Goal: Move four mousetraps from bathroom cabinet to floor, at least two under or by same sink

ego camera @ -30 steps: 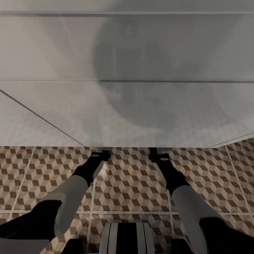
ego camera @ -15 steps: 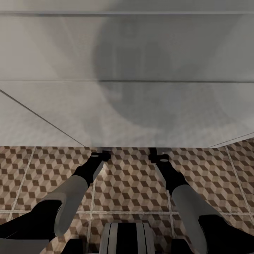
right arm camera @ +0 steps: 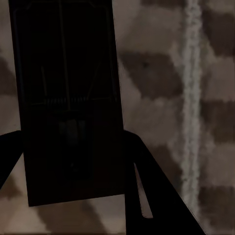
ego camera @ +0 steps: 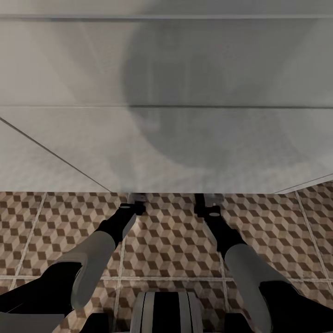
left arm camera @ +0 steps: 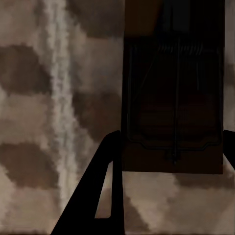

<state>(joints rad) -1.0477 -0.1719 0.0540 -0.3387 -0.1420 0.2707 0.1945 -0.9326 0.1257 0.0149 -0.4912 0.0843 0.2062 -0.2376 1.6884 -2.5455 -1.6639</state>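
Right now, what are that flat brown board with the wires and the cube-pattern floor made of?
The flat rectangular brown board looks like matte wood, carrying thin dark wire parts and a coiled spring that seem to be metal. The brown, beige and white cube-patterned floor looks like printed ceramic tile, judging by its pale grout lines.

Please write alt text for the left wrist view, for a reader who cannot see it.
A dark wooden mousetrap with a wire spring and bar sits between the left gripper's two black fingers, above the cube-patterned bathroom floor. A pale grout line crosses the tiles beside it.
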